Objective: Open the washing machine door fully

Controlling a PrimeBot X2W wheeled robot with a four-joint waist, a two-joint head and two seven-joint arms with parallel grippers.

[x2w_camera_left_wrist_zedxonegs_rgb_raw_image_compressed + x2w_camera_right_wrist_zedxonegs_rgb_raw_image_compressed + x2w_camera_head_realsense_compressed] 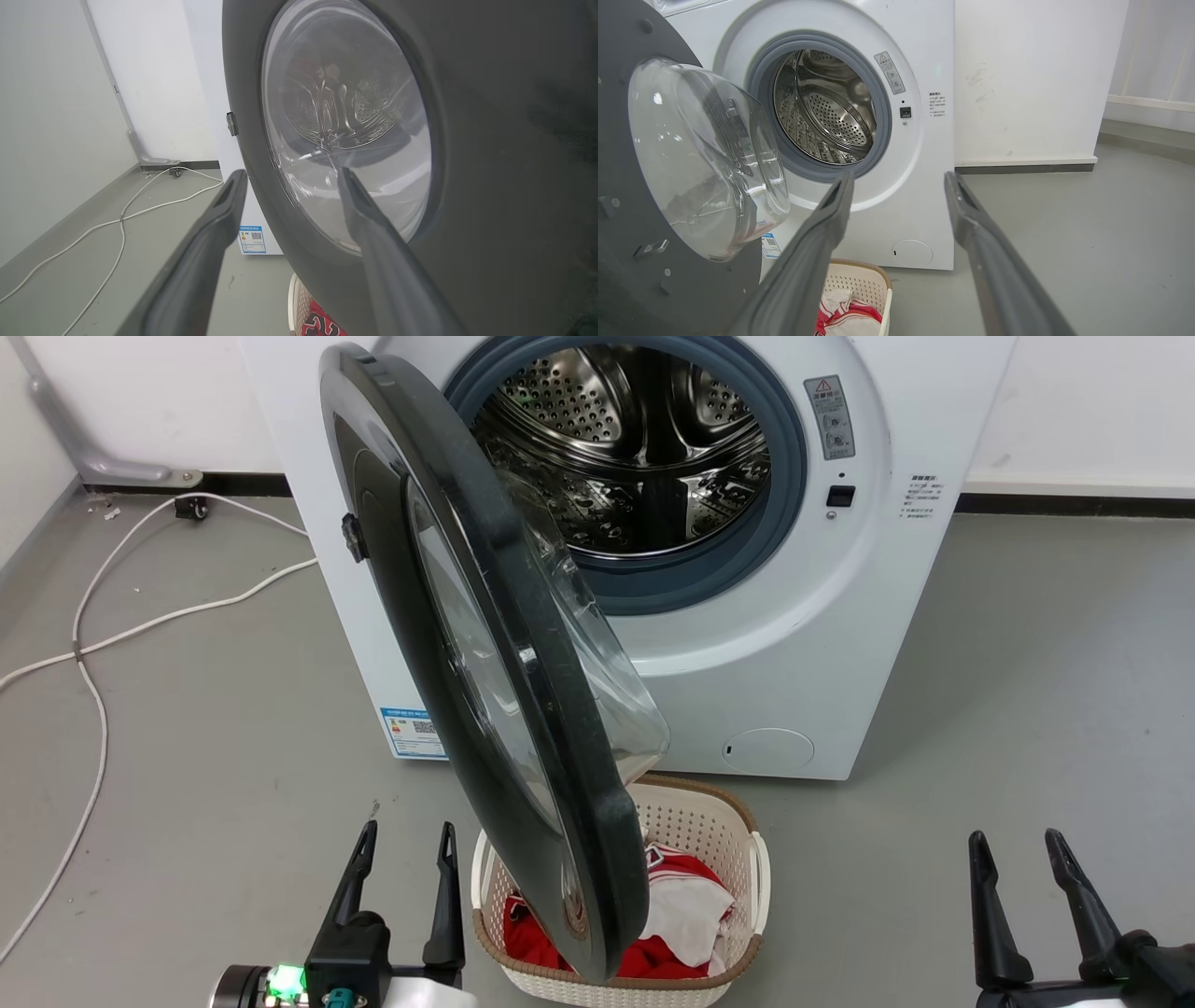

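The white washing machine (794, 616) stands ahead with its steel drum exposed. Its black-rimmed door (485, 644), hinged at the left, hangs roughly halfway open, edge-on to me, with the clear glass bowl bulging toward the machine. My left gripper (406, 835) is open low on the floor side, just left of the door's outer face, touching nothing. From the left wrist, the door (467, 140) looms close beyond the left gripper (292, 173). My right gripper (1018, 840) is open at the lower right, well clear of the door. The right wrist view has the right gripper (899, 177) facing the machine (924, 140) and the door's inner side (626, 233).
A white laundry basket (747, 859) with red and white clothes sits on the floor directly under the door's lower edge. A white cable (93, 653) runs across the grey floor at the left. Walls stand behind and to the left of the machine.
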